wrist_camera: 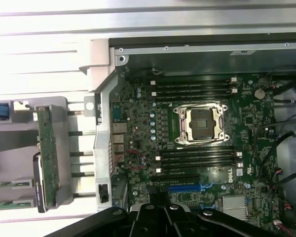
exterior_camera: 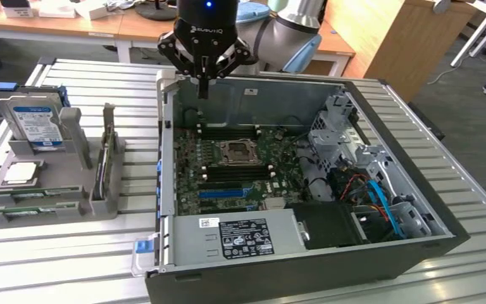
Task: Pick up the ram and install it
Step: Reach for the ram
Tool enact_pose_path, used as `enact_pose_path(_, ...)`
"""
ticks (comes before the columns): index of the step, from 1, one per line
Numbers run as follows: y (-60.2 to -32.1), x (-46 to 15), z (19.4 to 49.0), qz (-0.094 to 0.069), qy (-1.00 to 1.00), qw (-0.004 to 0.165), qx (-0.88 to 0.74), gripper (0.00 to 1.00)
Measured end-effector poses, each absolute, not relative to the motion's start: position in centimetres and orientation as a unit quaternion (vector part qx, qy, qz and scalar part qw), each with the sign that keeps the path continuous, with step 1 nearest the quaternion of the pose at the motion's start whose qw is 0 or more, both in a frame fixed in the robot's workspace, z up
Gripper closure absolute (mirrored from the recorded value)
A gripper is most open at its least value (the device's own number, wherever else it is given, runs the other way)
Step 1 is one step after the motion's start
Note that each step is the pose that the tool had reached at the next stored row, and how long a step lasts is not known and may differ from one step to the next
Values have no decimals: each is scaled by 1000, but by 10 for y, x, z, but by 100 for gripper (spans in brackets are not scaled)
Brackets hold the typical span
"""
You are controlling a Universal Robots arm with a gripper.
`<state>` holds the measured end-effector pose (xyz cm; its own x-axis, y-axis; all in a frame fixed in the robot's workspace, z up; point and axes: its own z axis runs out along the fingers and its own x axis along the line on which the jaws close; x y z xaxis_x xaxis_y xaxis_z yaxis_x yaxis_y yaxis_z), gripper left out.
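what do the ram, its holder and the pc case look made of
Ram: green circuit board, likely fibreglass laminate, matte, with small soldered parts.
Holder: plain matte grey and blocky, probably plastic, perhaps printed.
Case: dull grey sheet metal inside, going by the folded edges and punched holes.

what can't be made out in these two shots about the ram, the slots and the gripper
- ram: label and chips unreadable, seen at a steep angle and too small in both views.
- memory slots: latch positions too small to tell in either view.
- gripper: its height over the motherboard can't be judged from the exterior view's single angle.
- hard drive: label text too small, exterior view.
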<state>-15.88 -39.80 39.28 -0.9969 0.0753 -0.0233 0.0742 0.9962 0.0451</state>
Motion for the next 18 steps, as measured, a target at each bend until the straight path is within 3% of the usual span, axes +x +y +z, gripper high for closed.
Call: enact_pose_path(18, -397, -194, 392, 22, 999, 13, 37, 89)
